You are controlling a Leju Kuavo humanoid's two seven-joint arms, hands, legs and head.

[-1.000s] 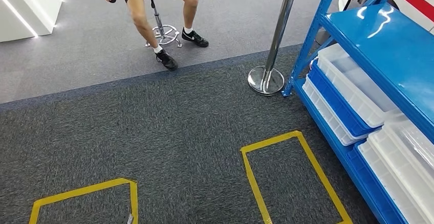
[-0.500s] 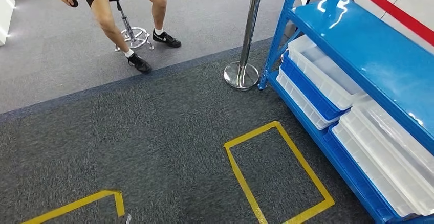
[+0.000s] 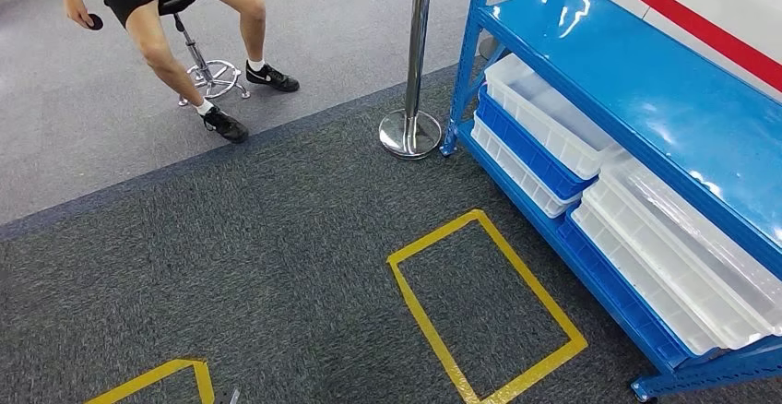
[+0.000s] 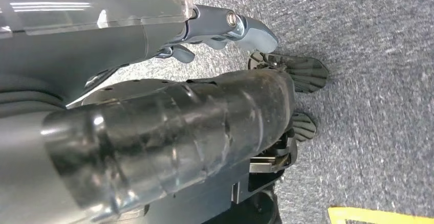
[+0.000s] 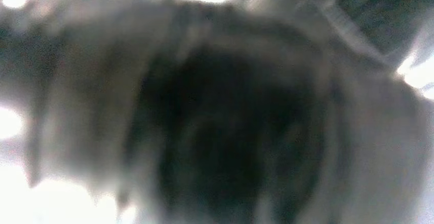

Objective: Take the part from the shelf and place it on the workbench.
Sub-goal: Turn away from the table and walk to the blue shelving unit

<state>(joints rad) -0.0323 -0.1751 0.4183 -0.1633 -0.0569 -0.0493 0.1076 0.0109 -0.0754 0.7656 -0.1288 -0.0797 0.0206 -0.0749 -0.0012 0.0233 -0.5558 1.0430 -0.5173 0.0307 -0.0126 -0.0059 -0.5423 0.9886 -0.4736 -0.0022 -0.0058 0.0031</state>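
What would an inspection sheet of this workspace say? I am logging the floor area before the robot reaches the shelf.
Surface: grey carpet with yellow tape rectangle.
Job's things: blue shelf holding white trays and blue trays; part not made out.
Clutter: chrome stanchion base.
Hands: left hand over carpet, holding nothing; right wrist view too blurred to judge.
Cables: nothing seen.
Surroundings: person on stool, small dark object in hand.

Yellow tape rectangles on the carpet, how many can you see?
2. One full yellow tape rectangle lies beside the blue shelf; the other is cut off at the bottom edge, toward the left.
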